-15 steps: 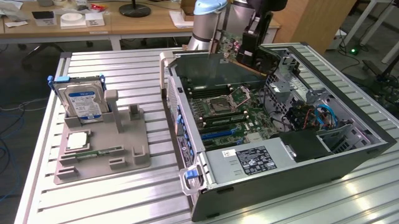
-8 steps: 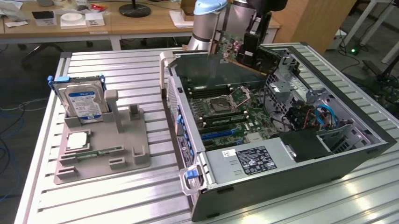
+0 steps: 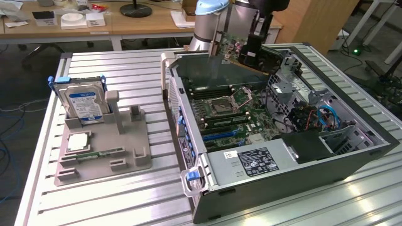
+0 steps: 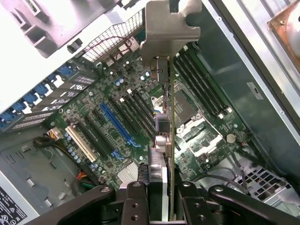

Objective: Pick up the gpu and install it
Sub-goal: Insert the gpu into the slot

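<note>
The gpu [image 3: 234, 48], a green and dark card with a silvery end bracket, hangs in the air over the far end of the open computer case [image 3: 351, 155]. My gripper [image 3: 254, 46] is shut on it from above. In the wrist view the gpu [image 4: 165, 136] shows edge-on between my fingers [image 4: 136, 202], with its metal bracket [image 4: 171, 28] at the top of the picture. Below it lies the motherboard [image 4: 112, 93] with a blue slot [image 4: 117, 124] and several black slots. The card stands well above the board and touches none of them.
On the exterior view's left, a grey fixture [image 3: 125, 162] holds a hard drive with a blue label [image 3: 84, 103], a square processor [image 3: 76, 141] and a memory stick [image 3: 97, 154]. Inside the case are the power supply [image 3: 251, 162], the drive cage [image 3: 285, 89] and cables [image 3: 314, 120].
</note>
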Controlling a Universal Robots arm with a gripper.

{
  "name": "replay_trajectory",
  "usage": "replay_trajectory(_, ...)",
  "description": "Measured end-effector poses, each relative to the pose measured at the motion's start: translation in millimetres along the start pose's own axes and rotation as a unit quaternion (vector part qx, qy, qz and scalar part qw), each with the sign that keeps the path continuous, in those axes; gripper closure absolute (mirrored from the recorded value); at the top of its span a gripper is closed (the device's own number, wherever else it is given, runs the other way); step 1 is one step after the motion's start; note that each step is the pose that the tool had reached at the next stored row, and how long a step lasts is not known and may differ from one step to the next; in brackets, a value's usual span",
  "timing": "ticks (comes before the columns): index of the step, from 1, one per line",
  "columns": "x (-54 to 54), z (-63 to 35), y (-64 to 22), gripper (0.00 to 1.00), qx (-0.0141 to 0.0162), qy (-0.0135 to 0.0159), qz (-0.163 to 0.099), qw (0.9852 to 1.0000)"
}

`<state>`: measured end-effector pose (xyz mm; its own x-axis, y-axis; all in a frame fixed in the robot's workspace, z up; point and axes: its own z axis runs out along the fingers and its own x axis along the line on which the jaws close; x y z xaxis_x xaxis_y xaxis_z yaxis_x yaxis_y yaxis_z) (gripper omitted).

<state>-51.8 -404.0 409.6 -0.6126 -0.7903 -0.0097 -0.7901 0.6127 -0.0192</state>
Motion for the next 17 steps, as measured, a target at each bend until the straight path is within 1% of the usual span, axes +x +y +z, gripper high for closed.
replay_trajectory(4,0.0,0.0,0.0,0.72,-0.0002,-0.0003,-0.018,0.9998)
replay_trajectory(8,0.0,0.0,0.0,0.72,-0.0003,-0.0007,-0.035,0.9994)
replay_trajectory(13,0.0,0.0,0.0,0.72,-0.0005,-0.0011,-0.057,0.9984)
replay_trajectory(17,0.0,0.0,0.0,0.72,-0.0007,-0.0014,-0.075,0.9972)
